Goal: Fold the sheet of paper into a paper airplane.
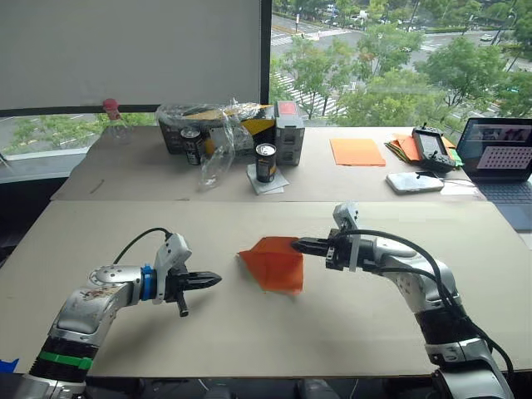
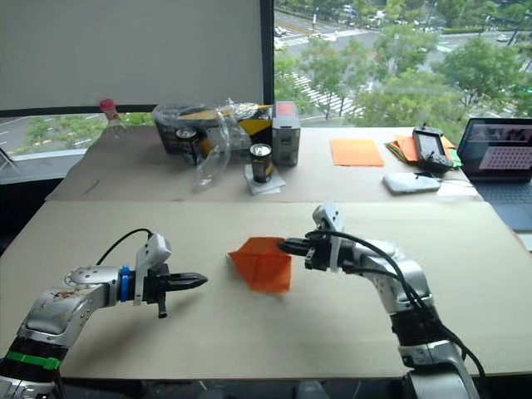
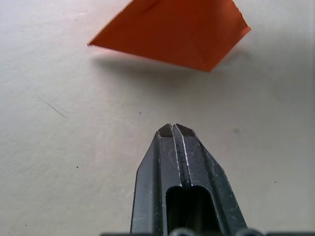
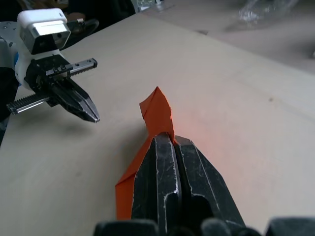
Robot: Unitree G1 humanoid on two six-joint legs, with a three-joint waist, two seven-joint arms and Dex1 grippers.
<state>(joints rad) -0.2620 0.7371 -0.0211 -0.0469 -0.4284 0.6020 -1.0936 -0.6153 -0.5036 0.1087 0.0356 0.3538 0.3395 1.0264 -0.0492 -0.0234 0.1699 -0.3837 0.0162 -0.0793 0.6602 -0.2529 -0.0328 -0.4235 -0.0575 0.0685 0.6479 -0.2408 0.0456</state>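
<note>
The left gripper hovers over the table, fingers pressed together and empty. Just beside it, mid-table, the sheet of paper, partly folded, seems lifted at its right edge, which the right gripper pinches.

Matt creased orange paper on matt beige table.
</note>
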